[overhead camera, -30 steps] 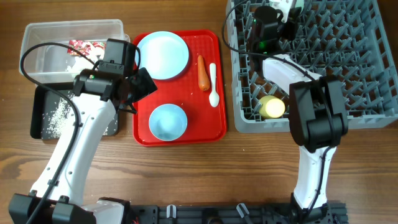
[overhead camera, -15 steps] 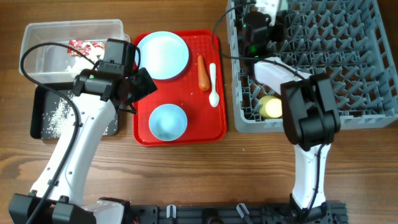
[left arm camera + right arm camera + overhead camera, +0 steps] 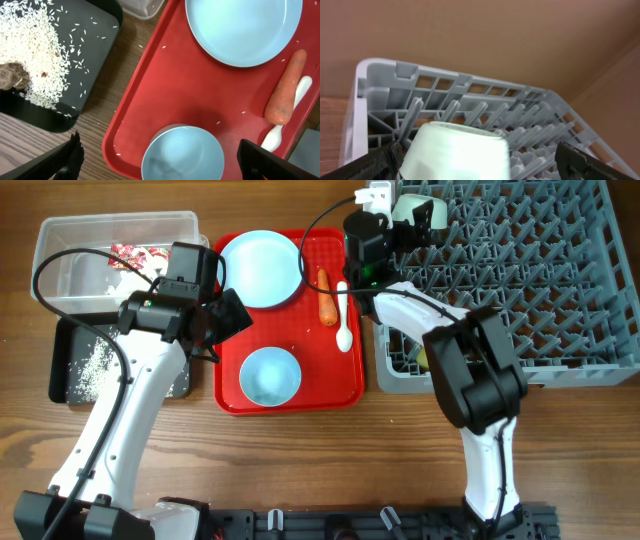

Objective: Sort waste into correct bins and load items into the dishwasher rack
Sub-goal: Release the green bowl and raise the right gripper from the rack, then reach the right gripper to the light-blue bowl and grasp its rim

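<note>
The mint-green bowl (image 3: 412,208) lies upside down in the back-left corner of the grey dishwasher rack (image 3: 560,300). My right gripper (image 3: 395,218) is open astride it, the fingers wide of the bowl (image 3: 457,152). Over the red tray's left side my left gripper (image 3: 225,315) hangs open, empty, above the light-blue bowl (image 3: 182,155). On the tray lie the plate (image 3: 260,268), the carrot (image 3: 326,297) and the white spoon (image 3: 343,315). The clear tub (image 3: 60,240) holds the wrapper (image 3: 135,255). Rice (image 3: 35,45) and a brown lump (image 3: 12,77) lie in the black tub (image 3: 70,380).
The red tray (image 3: 340,390) sits between the bins and the rack. My right arm crosses the rack's front-left corner and hides most of the yellow cup (image 3: 424,360). Bare wooden table runs along the front.
My right gripper has opened and drawn back to the left, letting go of the mint-green bowl in the rack's back-left corner. The left arm has not moved.
</note>
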